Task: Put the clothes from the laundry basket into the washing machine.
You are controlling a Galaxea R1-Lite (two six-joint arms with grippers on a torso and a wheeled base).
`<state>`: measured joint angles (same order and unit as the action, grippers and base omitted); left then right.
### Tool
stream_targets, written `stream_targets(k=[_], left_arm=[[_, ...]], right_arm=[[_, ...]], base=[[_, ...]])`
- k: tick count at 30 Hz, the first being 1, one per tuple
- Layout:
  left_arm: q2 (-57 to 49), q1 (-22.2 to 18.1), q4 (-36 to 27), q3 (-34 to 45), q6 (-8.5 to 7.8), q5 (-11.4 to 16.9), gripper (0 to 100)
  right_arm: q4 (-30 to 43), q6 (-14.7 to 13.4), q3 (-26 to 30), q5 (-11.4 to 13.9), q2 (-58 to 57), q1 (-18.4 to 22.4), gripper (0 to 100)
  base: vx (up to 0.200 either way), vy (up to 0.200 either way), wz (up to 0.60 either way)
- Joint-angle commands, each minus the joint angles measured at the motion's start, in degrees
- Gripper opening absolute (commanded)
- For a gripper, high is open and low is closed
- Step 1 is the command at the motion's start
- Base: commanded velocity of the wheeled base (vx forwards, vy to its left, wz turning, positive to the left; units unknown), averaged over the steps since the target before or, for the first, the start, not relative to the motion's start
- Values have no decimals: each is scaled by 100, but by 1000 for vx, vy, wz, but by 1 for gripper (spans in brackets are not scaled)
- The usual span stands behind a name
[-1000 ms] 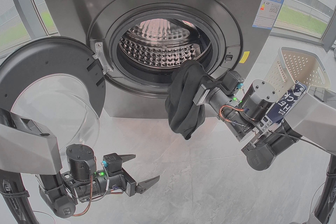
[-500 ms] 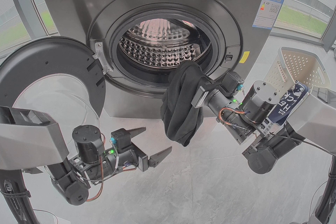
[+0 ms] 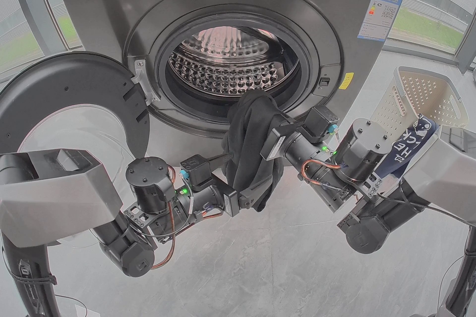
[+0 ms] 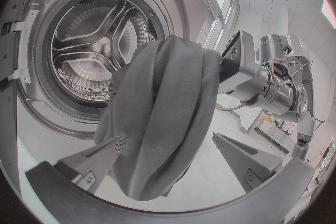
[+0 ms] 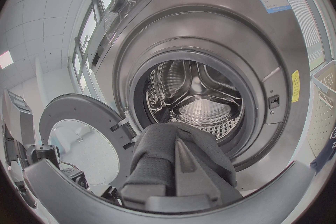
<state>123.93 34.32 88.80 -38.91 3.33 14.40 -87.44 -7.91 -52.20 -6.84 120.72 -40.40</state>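
Drum mouth (image 3: 228, 60) stood open; its upper and left parts were passable. Door (image 3: 69, 85) lay wide open at left, off the approach. Black garment (image 3: 250, 134), pinched in right claw (image 5: 166, 165), hung across the lower right rim. Left claw (image 4: 169, 140) was spread either side of its lower half. Basket (image 3: 421, 95) stood far right.

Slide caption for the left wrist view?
Open left gripper flanks the black garment hanging from the right gripper, before the open washing machine.

garment (image 3: 248, 144): in my right tool (image 3: 265, 127), before the washer (image 3: 114, 11) mouth.
left tool (image 3: 244, 177): mine, astride garment's lower end.
door (image 3: 64, 85): left of mouth.
basket (image 3: 421, 95): right of washer.
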Motion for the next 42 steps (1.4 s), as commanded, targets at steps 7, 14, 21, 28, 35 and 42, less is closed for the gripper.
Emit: stream_targets(k=[7,14,21,28,35,42], left_arm=[[298,66,6,-415,-8,-7,100],[685,-39,6,-881,10,-244,100],[1063,-171,6,-1365,-34,-622,100],[1177,-215,6,-1532,-52,-684,100],[1265,-224,6,-1760,-52,-930,100],[1265,-303,6,-2077,10,-1194,0]], right_arm=[[-18,-9,-1,-10,118,-144,0],[-18,-9,114,-10,57,-152,0],[-36,-17,351,-160,-119,-399,0],[-18,-17,395,-221,-225,-574,0],[-54,-26,491,-221,-225,-574,0],[-80,-53,676,-213,-348,-486,0]], base=[[0,0,0],[0,0,0],[0,0,0],[0,0,0],[0,0,0],[0,0,0]])
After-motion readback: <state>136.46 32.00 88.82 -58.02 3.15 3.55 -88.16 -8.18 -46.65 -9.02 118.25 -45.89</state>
